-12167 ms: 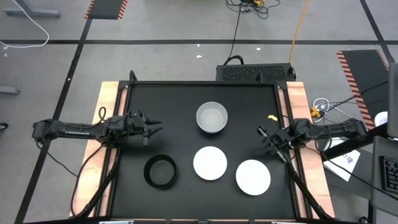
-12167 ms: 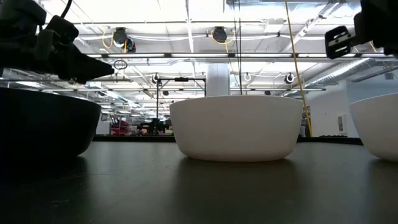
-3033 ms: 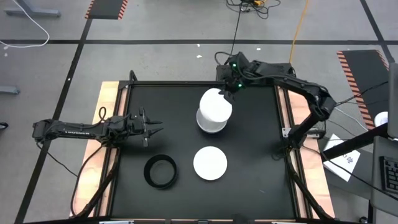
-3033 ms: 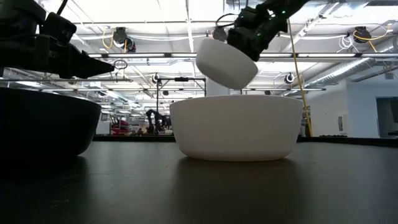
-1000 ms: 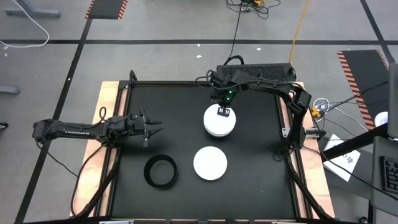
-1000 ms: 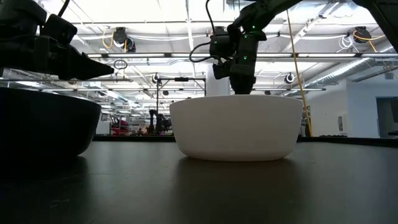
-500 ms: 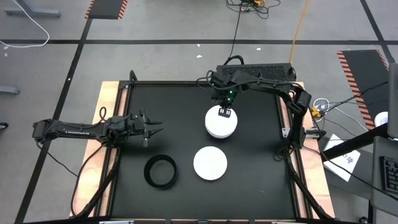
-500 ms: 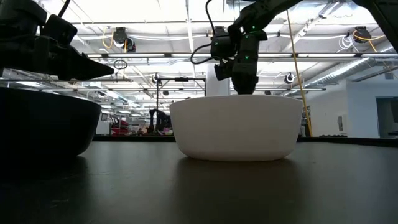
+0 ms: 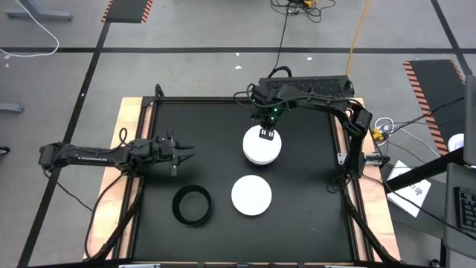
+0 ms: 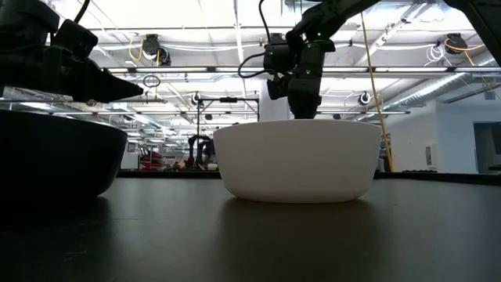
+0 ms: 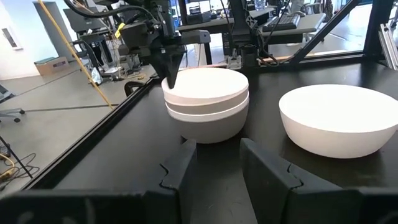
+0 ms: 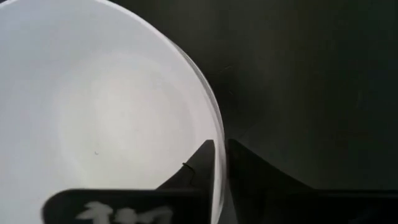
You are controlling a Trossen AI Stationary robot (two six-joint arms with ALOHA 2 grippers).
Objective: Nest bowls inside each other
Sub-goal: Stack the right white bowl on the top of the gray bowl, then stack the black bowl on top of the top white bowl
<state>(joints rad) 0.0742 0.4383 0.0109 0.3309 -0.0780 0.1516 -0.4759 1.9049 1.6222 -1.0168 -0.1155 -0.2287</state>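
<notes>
**White bowl seated in stack, right tool at its rim**

Obs.: The right tool (image 9: 265,134) stands over the far edge of the stacked bowls (image 9: 262,147), mid-surface toward the back. In the right wrist view its fingers (image 12: 202,165) straddle the top bowl's rim (image 12: 214,134), one inside, one outside, close together with the thin wall between them, so pinching the rim or only just easing off it. The left wrist view shows the upper white bowl (image 11: 207,85) sitting level inside the lower one (image 11: 208,118), rims parallel.

A single white bowl (image 9: 251,196) sits nearer the front, apart from the stack. The black bowl (image 9: 192,205) is at the front left. The left tool (image 9: 181,154) waits above the surface's left side, fingers (image 11: 264,165) parted a little, holding nothing.

Risks (judgement):
- If the tool lifts before the fingers clear the rim, the top bowl could rise with it, tilt, and reseat crooked.
- Any sideways drag on withdrawal could slide the whole stack on the black surface (image 9: 305,238).
- A crooked seat would leave the next bowl perched rather than nested.
</notes>
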